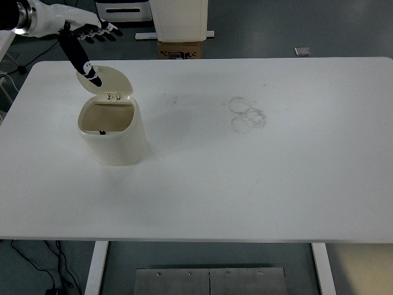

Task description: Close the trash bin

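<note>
A cream trash bin (113,138) stands on the left part of the white table (245,184). Its round lid (107,82) is swung up and back on its hinge, so the inside shows. My left hand (83,37) reaches in from the top left corner, above and behind the lid. The fingers are spread and hold nothing. One long black finger (80,61) points down, and its tip overlaps the lid's upper left edge. The right arm is out of view.
Faint ring marks (247,114) stain the table's middle. Beyond the far edge stand a cardboard box (180,49) and a white cabinet (179,18) on the floor.
</note>
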You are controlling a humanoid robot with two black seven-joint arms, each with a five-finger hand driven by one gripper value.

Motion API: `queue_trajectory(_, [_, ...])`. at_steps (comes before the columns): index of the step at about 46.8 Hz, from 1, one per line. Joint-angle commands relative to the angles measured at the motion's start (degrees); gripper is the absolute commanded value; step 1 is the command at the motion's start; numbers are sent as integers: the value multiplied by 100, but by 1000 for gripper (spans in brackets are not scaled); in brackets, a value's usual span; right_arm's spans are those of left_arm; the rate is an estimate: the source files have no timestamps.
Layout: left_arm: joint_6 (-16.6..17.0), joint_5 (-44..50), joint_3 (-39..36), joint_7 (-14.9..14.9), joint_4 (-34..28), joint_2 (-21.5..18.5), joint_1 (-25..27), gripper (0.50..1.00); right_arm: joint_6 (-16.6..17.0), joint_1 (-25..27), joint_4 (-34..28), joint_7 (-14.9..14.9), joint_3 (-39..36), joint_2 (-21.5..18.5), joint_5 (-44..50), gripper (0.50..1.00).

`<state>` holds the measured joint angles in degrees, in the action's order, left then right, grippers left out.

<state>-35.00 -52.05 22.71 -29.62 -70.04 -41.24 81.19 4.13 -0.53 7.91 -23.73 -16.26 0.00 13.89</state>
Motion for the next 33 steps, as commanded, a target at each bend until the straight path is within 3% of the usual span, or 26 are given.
queue_trajectory(1, [0,151,-83,-9,-88,-7,-7,1000,0,0,0,0,0,0,0,991])
queue_trajectory(33, [0,204,-180,-18,-686,-350,-130,1000,0,0,0,0,0,0,0,991])
